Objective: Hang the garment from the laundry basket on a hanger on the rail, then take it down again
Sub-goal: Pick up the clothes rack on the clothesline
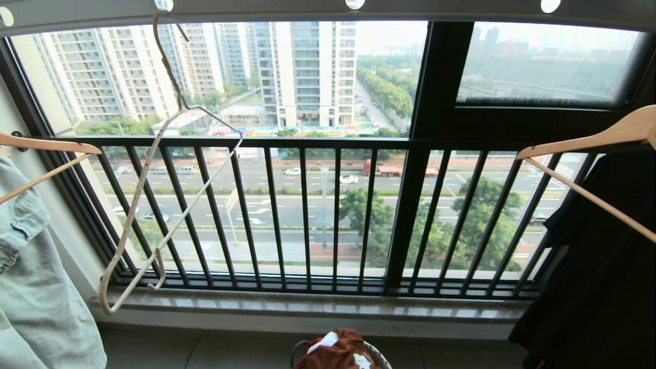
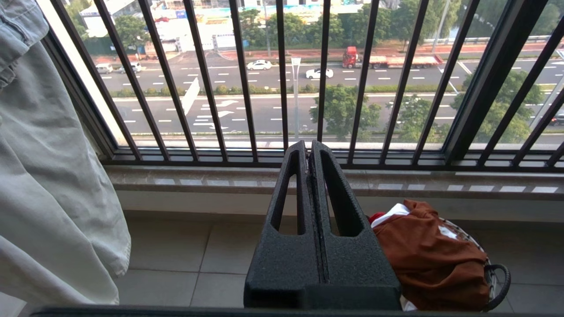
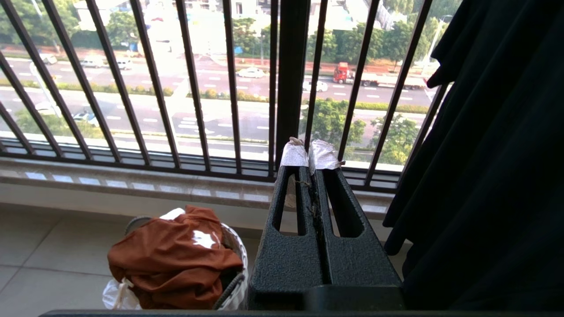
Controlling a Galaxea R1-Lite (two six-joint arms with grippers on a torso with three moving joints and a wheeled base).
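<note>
Two grippers sit idle, out of the head view: the left gripper [image 2: 310, 147] and the right gripper [image 3: 310, 154] each show their jaws pressed together on nothing. Nearest, at the bottom centre of the head view, the shorts [image 1: 338, 353] lie bunched in the basket [image 1: 380, 354] on the floor. They look light, soft and limp, so they will sag and fold from any hold; the ribbed waistband, thicker and firmer, seems the best place to pinch, though it is not clearly exposed. Farther off, upper left, the wire hanger [image 1: 154, 215] hangs tilted from the rail [image 1: 256, 9]. It looks thin and springy and will likely swing when touched.
</note>
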